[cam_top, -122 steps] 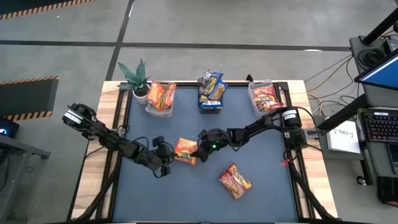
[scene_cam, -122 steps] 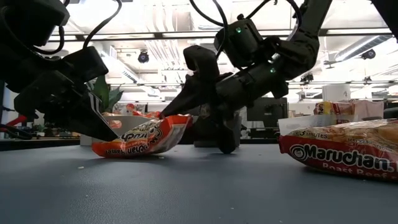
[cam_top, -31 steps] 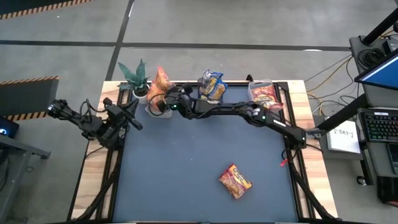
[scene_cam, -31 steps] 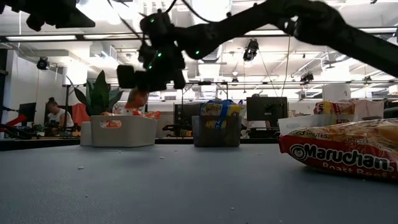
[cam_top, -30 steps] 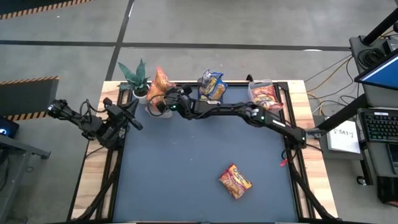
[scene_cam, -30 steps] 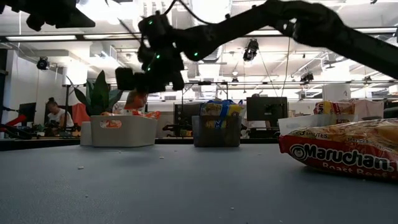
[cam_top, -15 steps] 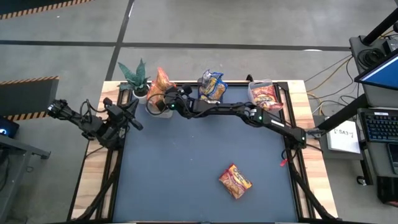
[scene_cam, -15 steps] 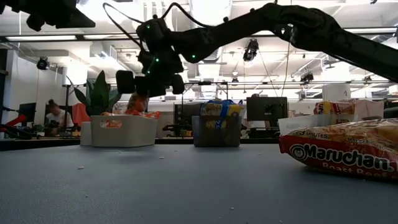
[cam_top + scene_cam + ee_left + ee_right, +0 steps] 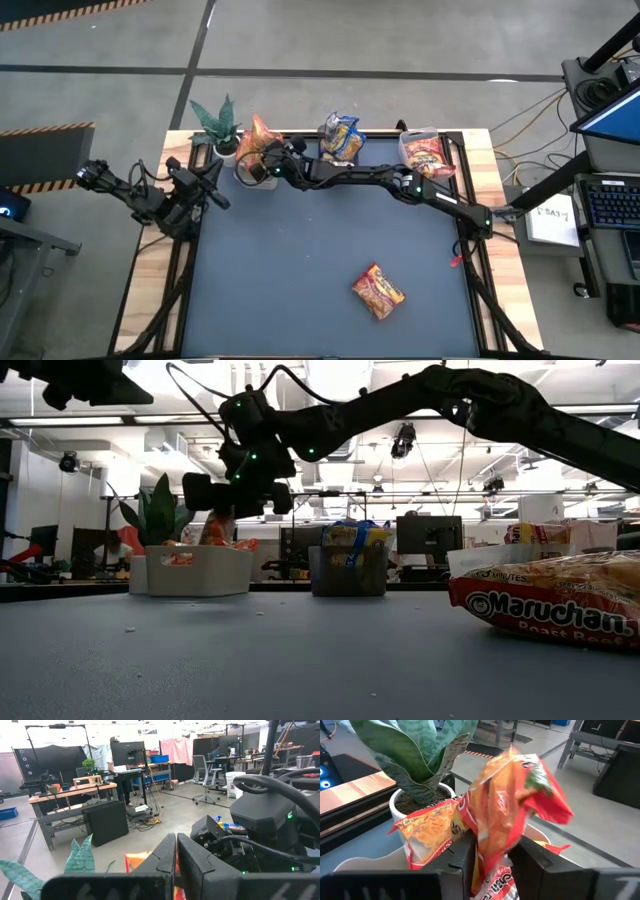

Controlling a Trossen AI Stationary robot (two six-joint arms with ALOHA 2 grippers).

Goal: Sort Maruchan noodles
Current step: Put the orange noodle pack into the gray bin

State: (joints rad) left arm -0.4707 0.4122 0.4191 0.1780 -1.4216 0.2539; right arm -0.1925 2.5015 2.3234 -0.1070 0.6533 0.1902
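An orange Maruchan noodle packet [image 9: 512,795] stands upright over the far-left clear bin [image 9: 244,176], between the fingers of my right gripper [image 9: 492,855], which reaches across the table's far side [image 9: 262,160]. More orange packets [image 9: 427,827] lie in that bin. A red-orange packet [image 9: 378,290] lies flat on the table mat, near right. My left gripper [image 9: 176,865] is shut on nothing and waits at the table's left edge [image 9: 215,190]. My right gripper pinches the orange packet's lower half [image 9: 490,840] between its two fingers. The fingers come nearly level from the table's right side. The packet stands upright, its crumpled top [image 9: 530,780] above the fingers and its lower end down among the packets in the bin.
A potted plant [image 9: 218,122] stands just left of the far-left bin. A middle bin [image 9: 340,168] holds blue-yellow packets, and a far-right bin [image 9: 425,155] holds red ones. The mat's middle is bare. Black rails frame the mat.
My right gripper has risen and moved over to the far-left bin with the orange packet, whose lower end now sits among the packets there. The packet now stands upright.
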